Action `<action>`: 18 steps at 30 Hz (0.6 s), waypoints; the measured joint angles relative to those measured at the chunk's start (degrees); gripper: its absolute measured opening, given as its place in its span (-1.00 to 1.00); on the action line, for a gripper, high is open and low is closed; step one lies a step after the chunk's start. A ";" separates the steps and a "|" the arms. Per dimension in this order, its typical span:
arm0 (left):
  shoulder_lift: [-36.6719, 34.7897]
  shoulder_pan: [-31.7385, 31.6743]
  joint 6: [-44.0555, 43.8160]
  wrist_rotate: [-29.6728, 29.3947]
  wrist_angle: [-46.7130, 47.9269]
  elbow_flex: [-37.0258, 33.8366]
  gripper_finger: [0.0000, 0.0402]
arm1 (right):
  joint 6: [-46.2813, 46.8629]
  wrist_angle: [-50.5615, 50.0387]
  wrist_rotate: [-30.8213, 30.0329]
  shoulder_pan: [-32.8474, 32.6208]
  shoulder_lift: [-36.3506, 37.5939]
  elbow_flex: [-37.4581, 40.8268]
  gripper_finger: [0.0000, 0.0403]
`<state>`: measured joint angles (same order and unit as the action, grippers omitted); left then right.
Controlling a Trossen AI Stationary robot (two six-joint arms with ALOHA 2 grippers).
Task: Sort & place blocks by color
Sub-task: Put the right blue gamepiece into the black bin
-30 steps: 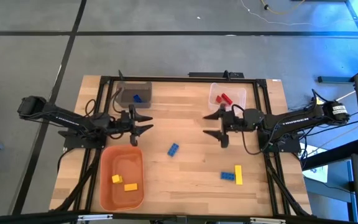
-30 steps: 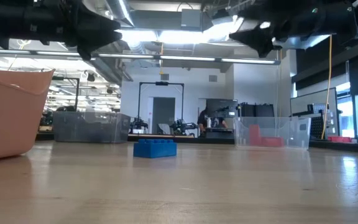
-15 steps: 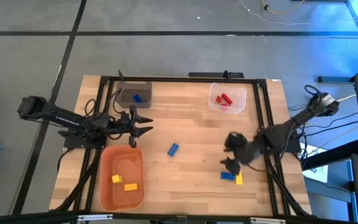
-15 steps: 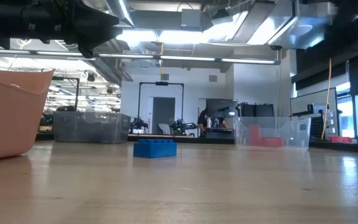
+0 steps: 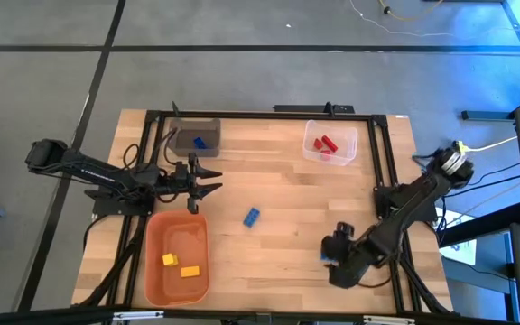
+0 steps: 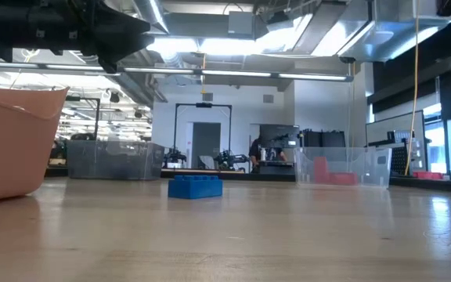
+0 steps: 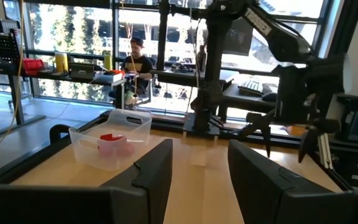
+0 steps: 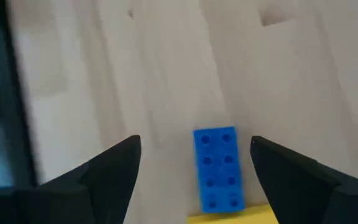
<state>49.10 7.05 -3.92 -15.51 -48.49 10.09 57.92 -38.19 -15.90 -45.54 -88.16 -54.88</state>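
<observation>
Right gripper [image 5: 332, 255]: down at the near right of the table, fingers spread wide, holding nothing; hanging over a blue block with the fingers [image 8: 107, 171] on either side of it.
Blue block under right gripper [image 8: 218, 168]: flat on the wood, studs up, between the spread fingers but not touched; a yellow block [image 8: 235, 217] touching its end, only an edge showing.
Left gripper [image 5: 208, 179]: over the left half of the table, just beyond the far rim of the orange bin, pointing right; fingers parted, nothing between them.
Left fingers [image 7: 151, 177]: a clear gap between the two, bare wood visible through it.
Loose blue block [image 5: 252, 217]: alone near the middle of the table, well apart from both grippers; seen side-on in the low view [image 6: 195, 186].
Orange bin [image 5: 156, 271]: near left; two yellow blocks [image 5: 181, 265] inside, close to each other.
Grey bin [image 5: 181, 140]: far left; one blue block [image 5: 200, 142] inside.
Clear bin [image 5: 311, 149]: far right; red blocks [image 5: 326, 143] inside, also visible through its wall from the left wrist [image 7: 112, 145].
Table [image 5: 287, 194]: pale wooden top with a black frame around it.
Person [image 7: 136, 62]: seated at a desk in the room beyond the table, away from the arms.
</observation>
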 joint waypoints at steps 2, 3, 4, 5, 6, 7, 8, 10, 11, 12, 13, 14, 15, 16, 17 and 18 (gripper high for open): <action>0.00 -0.02 0.00 -0.02 0.00 0.00 -0.27 | -2.12 -4.71 -0.36 0.04 -3.14 -2.36 0.51; 0.00 -0.02 0.02 -0.02 0.00 0.00 -0.27 | -2.70 -7.00 -0.33 0.04 -4.57 -3.24 0.51; 0.00 -0.02 0.02 -0.02 0.00 0.00 -0.27 | -2.95 -8.59 -0.19 0.04 -6.00 -3.95 0.51; 0.00 -0.02 0.02 -0.02 0.00 0.00 -0.27 | -2.94 -9.38 0.00 0.00 -7.15 -4.41 0.51; 0.00 -0.02 0.02 -0.02 0.00 0.00 -0.27 | -2.92 -9.61 0.51 0.00 -8.03 -4.75 0.51; 0.00 -0.02 0.02 -0.02 0.00 0.00 -0.27 | -2.89 -9.45 1.15 0.00 -8.76 -4.80 0.51; 0.00 -0.02 0.02 -0.02 0.00 0.00 -0.27 | -2.89 -9.45 1.70 0.00 -9.54 -4.80 0.51; 0.00 -0.02 0.02 -0.02 0.00 0.00 -0.27 | -2.67 -9.35 2.58 0.00 -10.82 -4.80 0.51; 0.00 -0.02 0.02 -0.03 0.00 0.00 -0.27 | -2.65 -9.35 2.75 0.03 -11.26 -4.80 0.51; 0.00 -0.02 0.02 -0.03 0.00 0.00 -0.27 | -2.65 -9.32 2.90 0.09 -11.62 -4.80 0.51; 0.00 -0.02 0.04 -0.04 0.00 0.00 -0.27 | -2.68 -9.36 2.92 0.16 -11.94 -4.80 0.51; 0.00 -0.02 0.04 -0.04 0.00 0.00 -0.27 | -2.68 -9.32 2.96 0.32 -12.24 -4.80 0.51; 0.00 -0.02 0.04 -0.04 0.00 0.00 -0.27 | -2.64 -9.31 3.06 0.54 -12.43 -4.80 0.51; 0.00 -0.02 0.04 -0.04 0.00 0.00 -0.27 | -2.56 -9.29 3.27 0.78 -12.57 -4.80 0.51; 0.00 -0.02 0.04 -0.04 0.00 0.00 -0.27 | -2.58 -9.07 3.72 1.06 -12.70 -4.80 0.51; 0.00 -0.02 0.04 -0.07 0.00 0.00 -0.27 | -2.67 -8.70 4.13 1.35 -12.87 -4.80 0.51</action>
<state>49.10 7.03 -3.88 -15.57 -48.49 10.09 55.25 -46.89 -11.76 -44.19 -101.04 -59.68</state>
